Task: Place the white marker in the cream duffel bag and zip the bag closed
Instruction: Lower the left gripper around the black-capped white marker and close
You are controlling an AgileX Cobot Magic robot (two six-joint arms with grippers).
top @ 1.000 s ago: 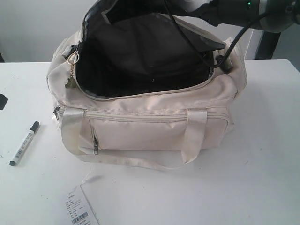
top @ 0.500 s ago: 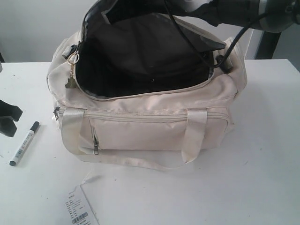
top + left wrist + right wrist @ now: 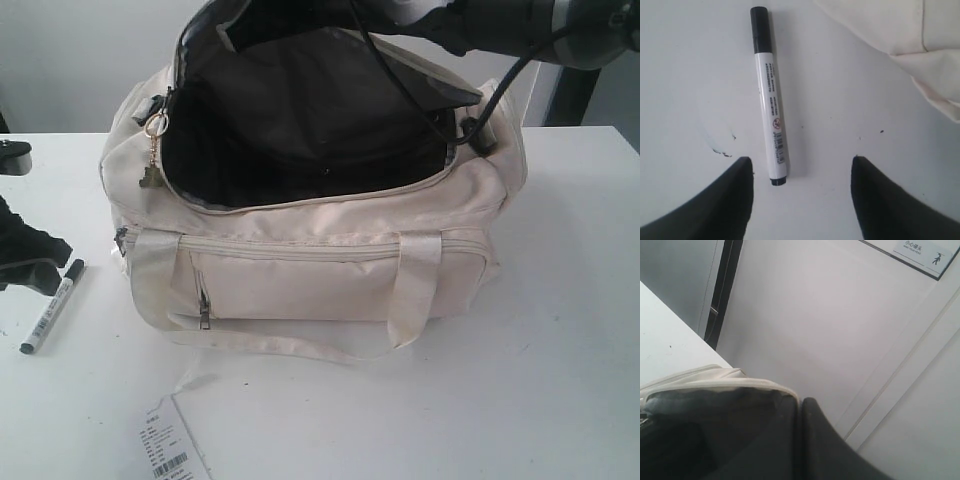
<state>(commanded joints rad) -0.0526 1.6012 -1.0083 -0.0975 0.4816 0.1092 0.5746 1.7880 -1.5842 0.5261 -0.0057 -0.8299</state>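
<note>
The cream duffel bag (image 3: 330, 275) stands in the middle of the white table with its top wide open and the dark lining showing. My right gripper (image 3: 801, 401) is shut on the raised top flap (image 3: 715, 382) and holds it up; its arm (image 3: 500, 20) crosses the top of the exterior view. The white marker (image 3: 52, 305) lies flat on the table left of the bag, black cap toward the back. My left gripper (image 3: 801, 162) hovers open just above the table at the marker's (image 3: 769, 100) dark end, which lies close to one fingertip (image 3: 742, 167).
A white paper tag (image 3: 170, 450) with a barcode lies on a string near the front edge. A zipper pull with a small charm (image 3: 152, 150) hangs at the bag's left end. A corner of the bag (image 3: 900, 30) shows beside the marker.
My left gripper has come in from the left edge and moved toward the marker. The bag, the marker and the right arm have not moved.
</note>
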